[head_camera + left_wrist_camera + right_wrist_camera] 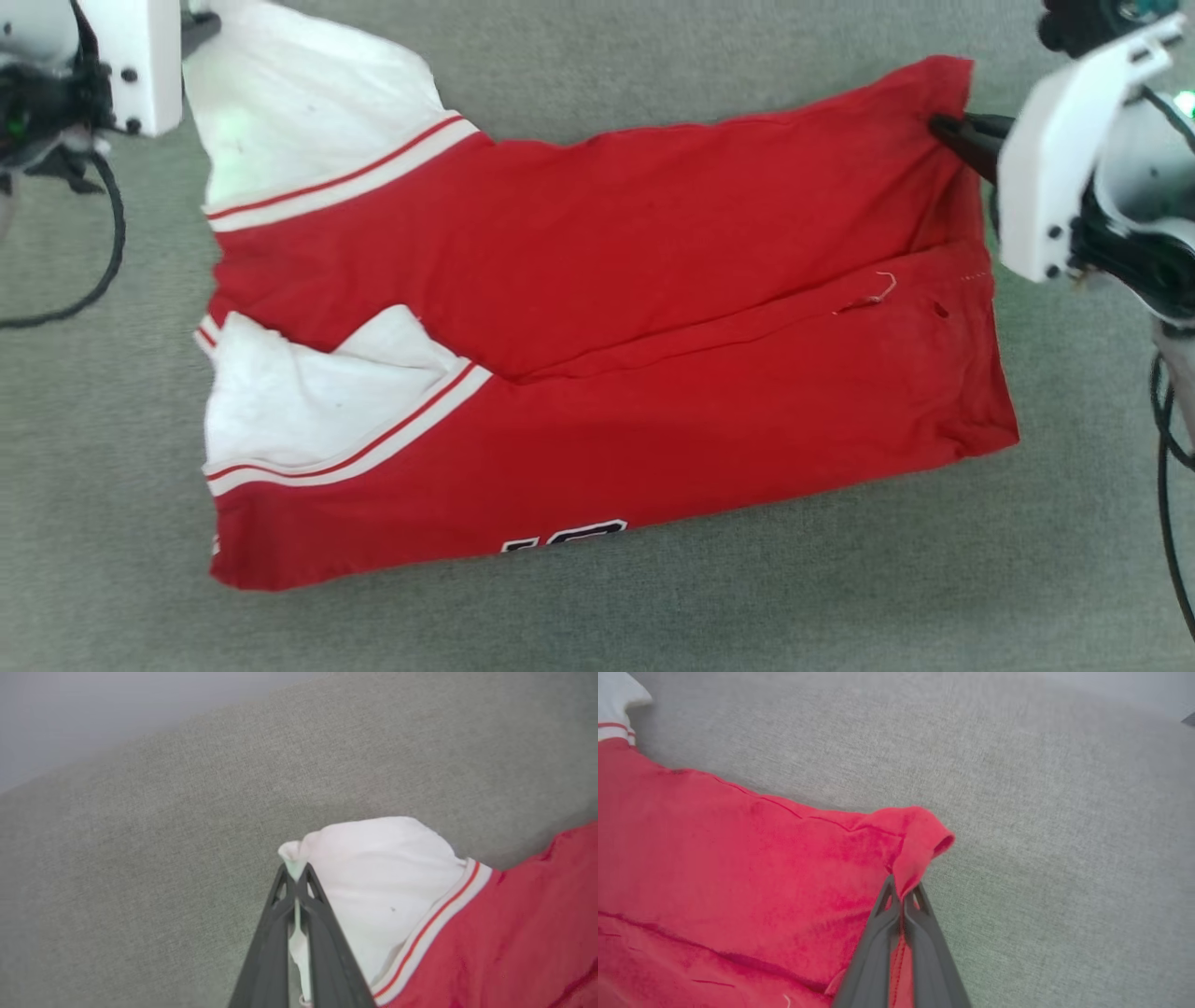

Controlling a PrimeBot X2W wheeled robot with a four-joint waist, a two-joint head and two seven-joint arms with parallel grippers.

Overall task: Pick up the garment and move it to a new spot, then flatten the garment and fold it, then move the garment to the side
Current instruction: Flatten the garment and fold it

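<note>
Left gripper point(295, 870): jaws are clenching the tip of the far white sleeve point(299, 103) — a sliver of white cloth is showing between the two dark fingers.
Near sleeve point(308, 401): is lying folded in over the red body, its striped trim running diagonally.
Garment point(607, 280): is lying lengthwise on the grey tabletop point(597, 625), folded into a long band, with a crease running along its middle.
Print point(565, 537): is peeking out at the near edge, black with a white outline, mostly hidden.
Right gripper point(903, 891): jaws are pinching the far right corner of the red hem — the corner is curling up above the fingertips.
</note>
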